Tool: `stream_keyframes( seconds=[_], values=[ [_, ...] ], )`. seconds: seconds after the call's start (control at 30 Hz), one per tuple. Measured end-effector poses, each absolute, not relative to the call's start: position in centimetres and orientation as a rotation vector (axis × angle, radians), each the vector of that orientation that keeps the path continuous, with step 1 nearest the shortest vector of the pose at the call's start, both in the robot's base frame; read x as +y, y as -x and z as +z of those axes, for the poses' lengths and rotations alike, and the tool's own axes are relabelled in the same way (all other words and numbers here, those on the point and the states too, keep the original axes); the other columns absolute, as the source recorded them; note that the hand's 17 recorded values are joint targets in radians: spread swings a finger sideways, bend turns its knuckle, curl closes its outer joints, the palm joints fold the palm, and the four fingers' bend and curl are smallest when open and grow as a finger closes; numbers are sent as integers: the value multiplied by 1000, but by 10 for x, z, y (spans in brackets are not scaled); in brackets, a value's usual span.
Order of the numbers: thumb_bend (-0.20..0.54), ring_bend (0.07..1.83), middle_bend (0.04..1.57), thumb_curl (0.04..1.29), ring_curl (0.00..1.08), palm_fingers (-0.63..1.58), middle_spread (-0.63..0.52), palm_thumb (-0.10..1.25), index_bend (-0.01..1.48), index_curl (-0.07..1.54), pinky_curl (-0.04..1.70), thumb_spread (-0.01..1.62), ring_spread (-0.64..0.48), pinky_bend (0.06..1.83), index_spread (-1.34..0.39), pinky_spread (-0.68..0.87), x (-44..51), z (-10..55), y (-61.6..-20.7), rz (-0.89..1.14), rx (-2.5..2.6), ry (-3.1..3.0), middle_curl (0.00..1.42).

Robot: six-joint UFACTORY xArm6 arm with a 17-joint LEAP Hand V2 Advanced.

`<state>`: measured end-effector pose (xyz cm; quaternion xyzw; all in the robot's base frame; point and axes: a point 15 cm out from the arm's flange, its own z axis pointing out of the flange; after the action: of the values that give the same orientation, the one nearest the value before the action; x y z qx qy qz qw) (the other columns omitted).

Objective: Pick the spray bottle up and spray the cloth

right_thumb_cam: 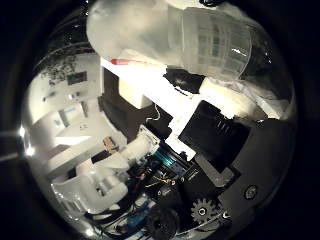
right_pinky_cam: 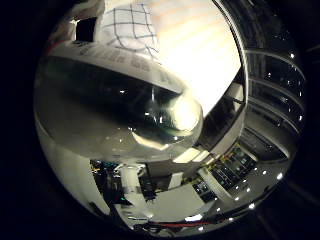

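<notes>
Several white and black fingers [right_thumb_cam: 220, 165] of the right hand [right_thumb_cam: 200, 190] are curling up around the spray bottle [right_pinky_cam: 120, 115], gripping it close against the palm. Its clear, rounded body is filling much of the little-finger-side view, with a printed label wrapping around it. Beyond the bottle, a white cloth [right_pinky_cam: 131, 25] with a dark grid pattern is lying on a pale, brightly lit table [right_pinky_cam: 200, 55].
</notes>
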<state>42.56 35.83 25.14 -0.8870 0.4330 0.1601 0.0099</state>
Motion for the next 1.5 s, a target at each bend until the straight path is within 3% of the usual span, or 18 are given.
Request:
stream_keyframes(
  seconds=[0.57, 1.07, 1.5],
  values=[
    [-16, 1482, 1371, 841, 622, 1156, -99, 1033, 1125, 810, 1363, 888, -165, 1038, -215, -180, 440, 310, -408, 938, 843, 2066, 680],
    [-15, 1482, 1378, 854, 620, 1158, -80, 1023, 1119, 817, 1392, 868, -165, 1014, -216, -185, 499, 273, -422, 1056, 761, 1680, 672],
    [-16, 1480, 1380, 857, 620, 1158, -79, 1017, 1116, 820, 1401, 851, -166, 1009, -216, -190, 525, 208, -467, 928, 942, 1457, 665]
  ],
)
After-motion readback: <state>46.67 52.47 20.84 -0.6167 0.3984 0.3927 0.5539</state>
